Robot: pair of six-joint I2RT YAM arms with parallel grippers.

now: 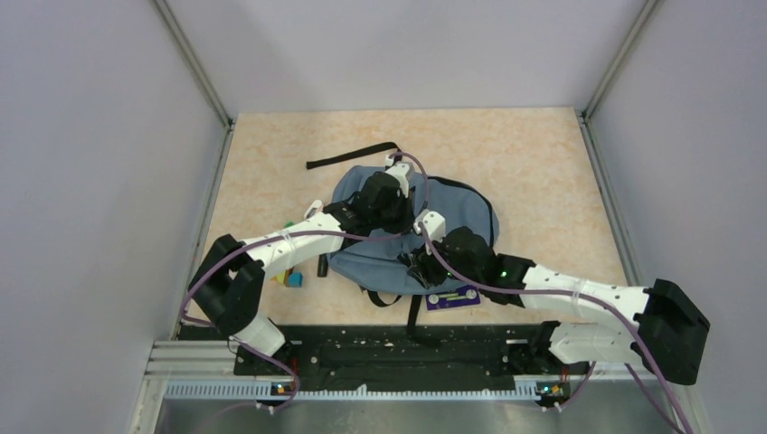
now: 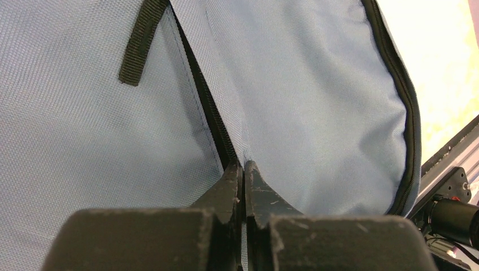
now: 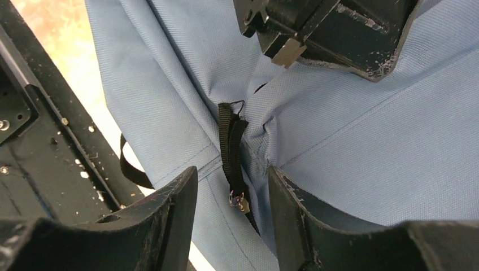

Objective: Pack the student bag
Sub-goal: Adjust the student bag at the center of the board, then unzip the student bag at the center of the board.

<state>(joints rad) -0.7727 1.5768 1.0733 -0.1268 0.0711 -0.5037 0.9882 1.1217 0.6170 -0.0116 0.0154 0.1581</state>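
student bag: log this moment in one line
student bag: on table | left gripper: shut on its fabric | right gripper: open around zip pull

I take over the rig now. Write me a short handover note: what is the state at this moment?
Left gripper: shut, pinching fabric of the student bag beside a zip.
Right gripper: open, jaws either side of the black zip pull, not gripping yet.
Bag lies under both grippers; small coloured blocks and a purple card lie outside it.
Done: nothing visibly packed.
Left: probably open the zip, then load the items.
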